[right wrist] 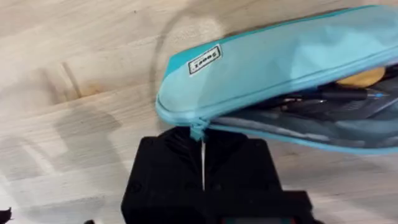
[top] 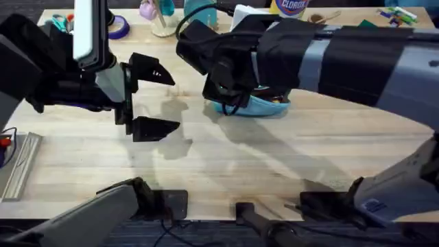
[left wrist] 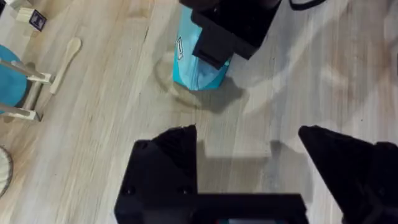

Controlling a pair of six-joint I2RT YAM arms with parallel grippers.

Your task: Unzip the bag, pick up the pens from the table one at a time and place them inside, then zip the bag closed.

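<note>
The light blue bag [right wrist: 280,68] lies on the table [top: 274,158] at mid-back, also seen as the bag [top: 264,105] and the bag [left wrist: 196,65]. Its zipper is open along most of its length, and dark pens [right wrist: 323,102] lie inside beside something yellow. My right gripper [right wrist: 200,149] is at the bag's end, shut on the zipper pull [right wrist: 199,130]; overhead the right gripper [top: 225,96] covers that end. My left gripper [top: 161,98] hovers open over bare wood left of the bag, nothing between its fingers [left wrist: 171,162].
A pale wooden spoon [left wrist: 65,56] and a blue dish [left wrist: 9,81] lie off to one side. Along the back edge stand a Clorox bottle [top: 288,7], a purple tape roll [top: 118,27] and other clutter. A metal piece [top: 20,165] rests at the left edge.
</note>
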